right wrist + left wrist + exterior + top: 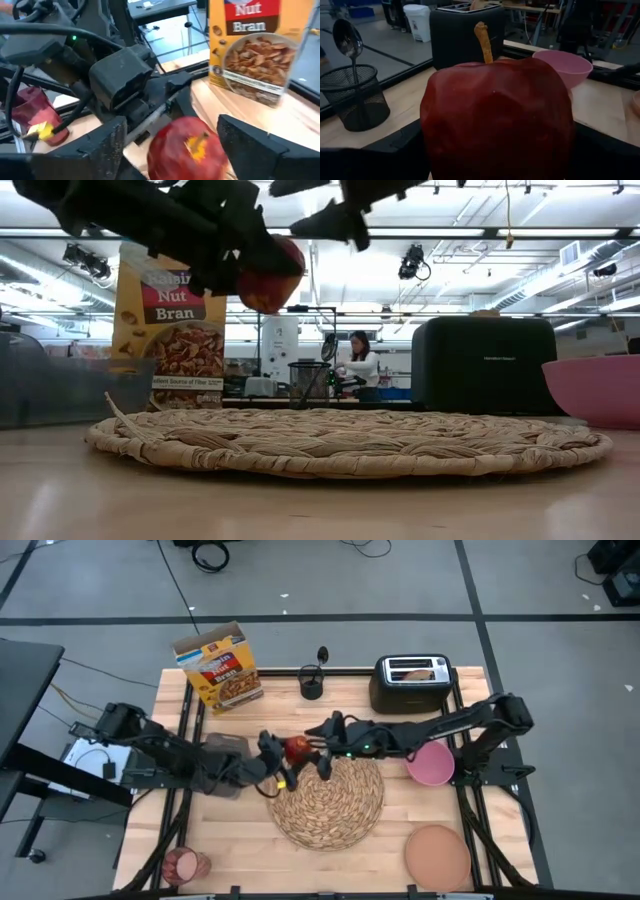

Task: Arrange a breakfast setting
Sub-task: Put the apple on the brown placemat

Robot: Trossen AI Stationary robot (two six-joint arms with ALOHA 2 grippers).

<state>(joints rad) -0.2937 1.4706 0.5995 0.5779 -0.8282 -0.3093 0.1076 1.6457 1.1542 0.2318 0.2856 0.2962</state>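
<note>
Apple (495, 120) clamped in left hand (281, 755); right hand (322, 740) spread beside it.

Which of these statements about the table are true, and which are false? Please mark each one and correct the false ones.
1. The left end effector holds the apple above the edge of the straw placemat. True.
2. The pink bowl stands on the placemat. False: it stands on the bare table, beside the placemat.
3. The spoon stands in the black mesh holder. True.
4. The salmon-brown plate carries the toast slice. False: the plate is empty, and the toast sits in the toaster.
5. The right end effector has its fingers on either side of the apple. True.
</note>
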